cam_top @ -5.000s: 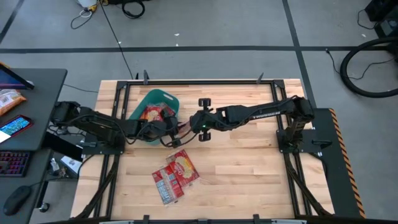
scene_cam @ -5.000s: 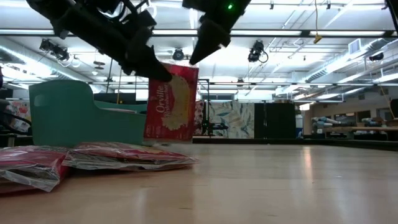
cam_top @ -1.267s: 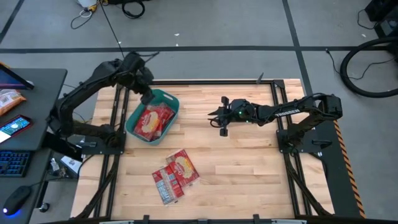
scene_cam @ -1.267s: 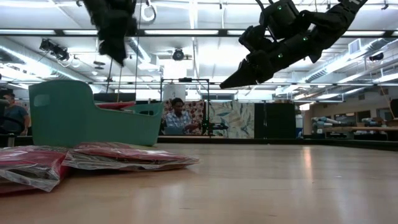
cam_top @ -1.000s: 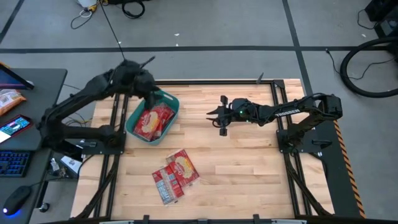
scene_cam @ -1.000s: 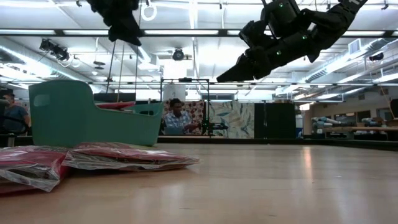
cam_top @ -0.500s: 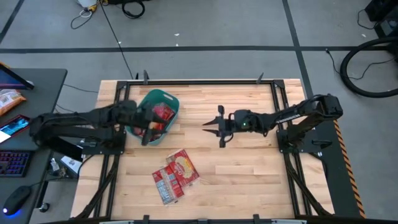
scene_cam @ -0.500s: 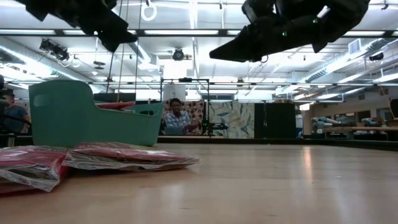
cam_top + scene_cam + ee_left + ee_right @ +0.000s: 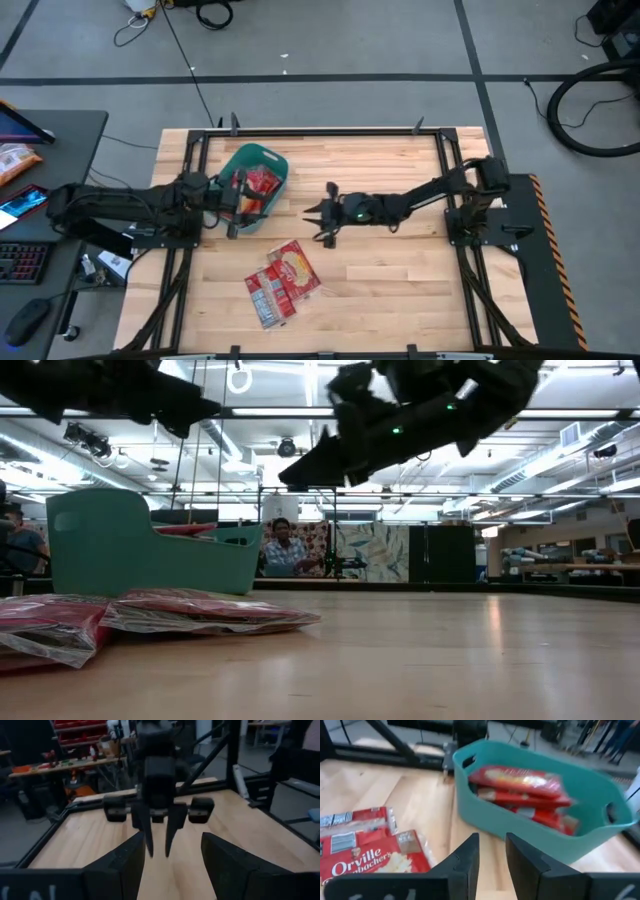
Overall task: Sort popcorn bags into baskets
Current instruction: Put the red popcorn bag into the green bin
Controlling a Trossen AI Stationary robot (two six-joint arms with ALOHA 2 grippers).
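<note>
The teal basket (image 9: 232, 160) stands at the table's far left with several red popcorn bags (image 9: 520, 787) lying in it. More popcorn bags (image 9: 283, 280) lie flat on the wood nearer the front, one with a yellow picture (image 9: 372, 862) and one with white-grey panels (image 9: 355, 822). My left gripper (image 9: 252, 198) hangs level over the basket's near right part, open and holding nothing (image 9: 172, 865). My right gripper (image 9: 315, 212) hovers above the table just right of the basket, pointing at it, open and holding nothing (image 9: 492, 865).
Bare wood (image 9: 400, 280) lies to the right and front of the loose bags. A black frame (image 9: 330, 130) runs round the table's edges. Beyond the far edge a person (image 9: 285, 545) sits in the room behind the table.
My left gripper has risen from above the basket's far edge, swung toward the near edge and tipped to level over the basket. My right gripper has moved toward the table's left and near edges, closing on the basket and the loose bags.
</note>
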